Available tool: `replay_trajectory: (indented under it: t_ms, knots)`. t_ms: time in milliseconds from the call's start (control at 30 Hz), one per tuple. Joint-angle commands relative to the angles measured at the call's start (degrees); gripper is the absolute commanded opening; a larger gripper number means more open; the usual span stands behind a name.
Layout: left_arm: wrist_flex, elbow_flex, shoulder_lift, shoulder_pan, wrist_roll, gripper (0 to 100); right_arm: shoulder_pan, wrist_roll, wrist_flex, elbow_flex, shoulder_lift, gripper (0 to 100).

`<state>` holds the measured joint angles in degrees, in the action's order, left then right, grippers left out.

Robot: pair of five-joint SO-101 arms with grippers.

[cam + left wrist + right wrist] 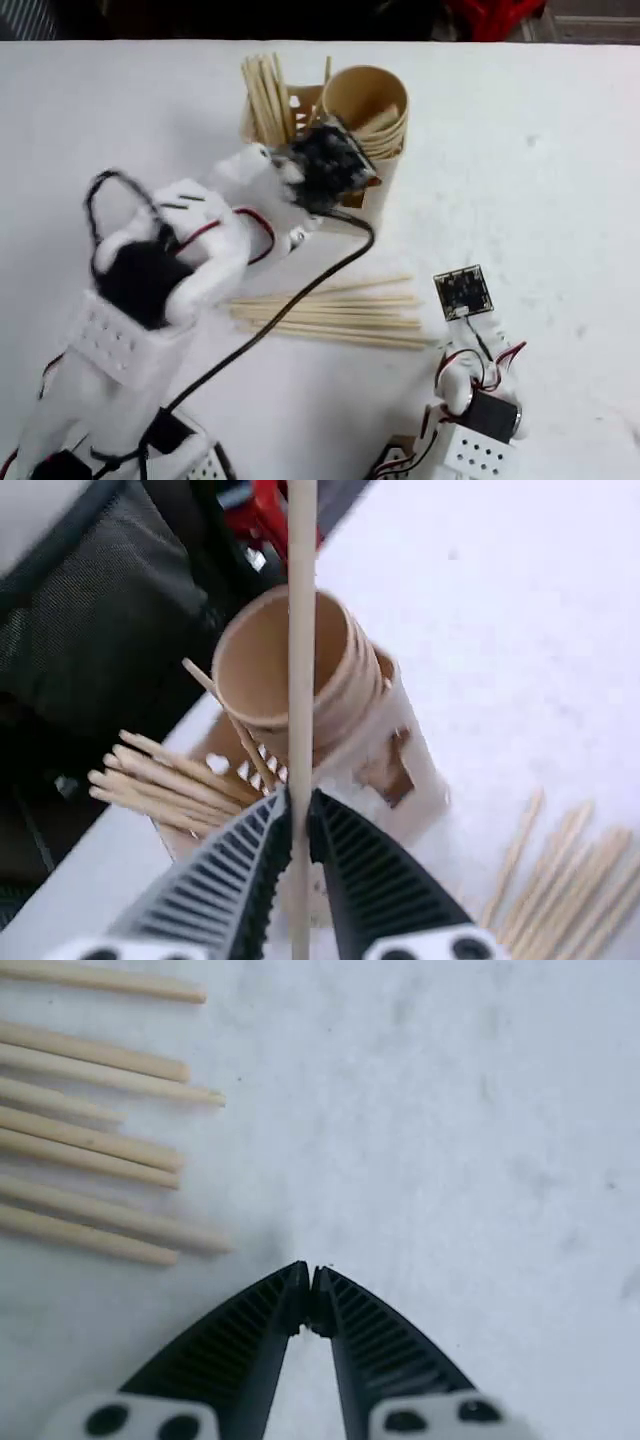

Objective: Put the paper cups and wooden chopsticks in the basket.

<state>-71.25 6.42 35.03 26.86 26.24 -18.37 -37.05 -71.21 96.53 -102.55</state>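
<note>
A stack of paper cups stands in the pale plastic basket at the back of the table, with a bundle of chopsticks upright beside it. My left gripper hovers just in front of the basket. In the left wrist view the gripper is shut on a single chopstick that points over the cups and the basket. Several loose chopsticks lie mid-table. My right gripper is shut and holds nothing, low over the bare table beside the chopstick ends.
The right arm sits at the front right, its wrist board next to the loose chopsticks' right ends. A black cable from the left arm crosses over the pile. Dark and red objects lie beyond the table's far edge.
</note>
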Motion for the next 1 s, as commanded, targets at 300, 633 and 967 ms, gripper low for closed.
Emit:
replay_trajectory:
  t_ms: [300, 633, 967]
  knots:
    - [50.29, 1.93, -9.89, -8.84, -10.81, 2, -0.31, -0.26, -0.22, 0.35, -0.48, 1.5]
    - [50.11, 2.55, -17.98, -14.9, -24.26, 3, -0.31, -0.26, -0.22, 0.35, -0.48, 1.5]
    - [44.66, 2.02, -17.98, -16.13, -33.32, 8, -0.31, -0.26, -0.22, 0.35, -0.48, 1.5]
